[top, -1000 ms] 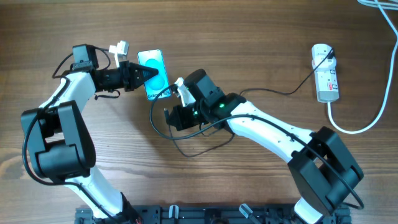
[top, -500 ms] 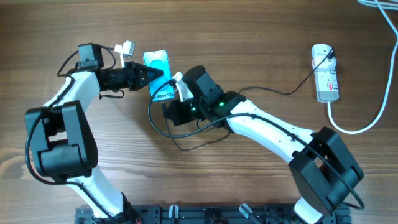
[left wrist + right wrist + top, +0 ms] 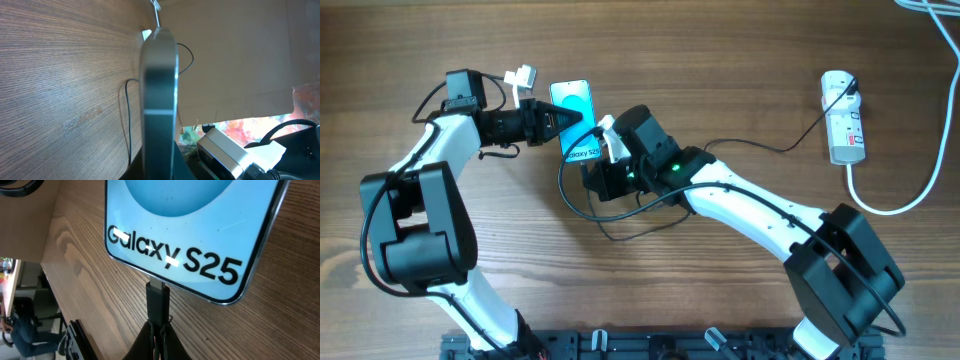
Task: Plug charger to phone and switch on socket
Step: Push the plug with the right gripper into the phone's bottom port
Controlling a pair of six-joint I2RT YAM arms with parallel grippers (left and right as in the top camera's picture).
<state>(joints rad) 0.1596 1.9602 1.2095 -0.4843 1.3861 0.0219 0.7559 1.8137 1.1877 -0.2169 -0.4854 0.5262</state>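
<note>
While our left gripper clamps the Galaxy S25 phone left of centre and our right gripper pinches the charger connector at its bottom edge, we judge plugging under way, needing a straight push home before reaching for the distant socket.

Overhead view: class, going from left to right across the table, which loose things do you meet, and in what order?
White-edged flat phone with a turquoise screen → white elongated plastic power strip → thick white cord, looping out to the strip's right.
</note>
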